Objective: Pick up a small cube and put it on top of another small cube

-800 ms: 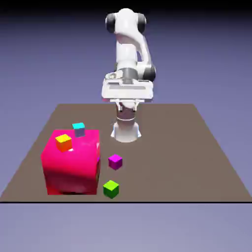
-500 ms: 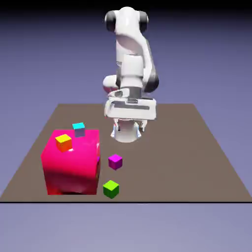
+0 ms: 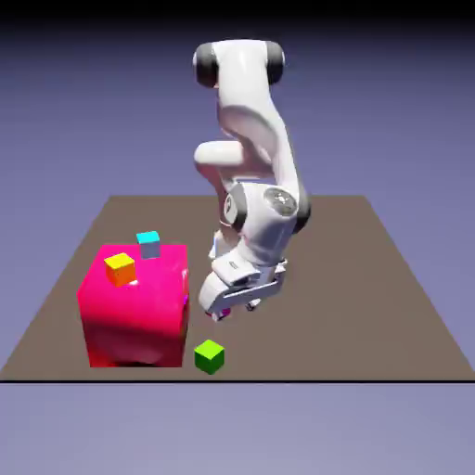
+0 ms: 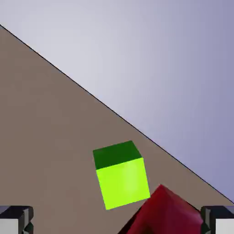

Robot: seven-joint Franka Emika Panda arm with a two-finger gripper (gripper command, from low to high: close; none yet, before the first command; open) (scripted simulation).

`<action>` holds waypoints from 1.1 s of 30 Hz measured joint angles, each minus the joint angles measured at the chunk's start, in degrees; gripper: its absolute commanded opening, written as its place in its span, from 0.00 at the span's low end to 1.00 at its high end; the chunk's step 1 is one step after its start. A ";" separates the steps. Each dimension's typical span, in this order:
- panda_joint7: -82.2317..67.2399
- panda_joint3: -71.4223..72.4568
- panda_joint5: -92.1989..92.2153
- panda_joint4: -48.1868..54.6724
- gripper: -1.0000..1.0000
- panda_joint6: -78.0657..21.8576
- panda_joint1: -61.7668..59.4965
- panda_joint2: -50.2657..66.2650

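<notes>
Gripper (image 4: pixel 117 219) spread wide, holding nothing, green cube (image 4: pixel 121 174) just ahead between its fingertips (image 4: pixel 16 218), red block (image 4: pixel 167 212) corner beside it

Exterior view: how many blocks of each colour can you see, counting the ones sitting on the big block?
Lime-green cube: 1
Orange-yellow cube: 1
Cyan cube: 1
Big pink-red block: 1
Total: 4 in plain sight; the gripper may hide something behind it.
</notes>
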 measured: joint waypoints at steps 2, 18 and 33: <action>-1.37 0.51 -2.14 3.21 0.50 -4.08 -0.23 4.15; -4.12 1.65 -6.36 6.95 0.00 -13.59 -0.61 11.12; 1.11 0.56 0.62 -24.20 0.00 -8.37 0.72 -13.61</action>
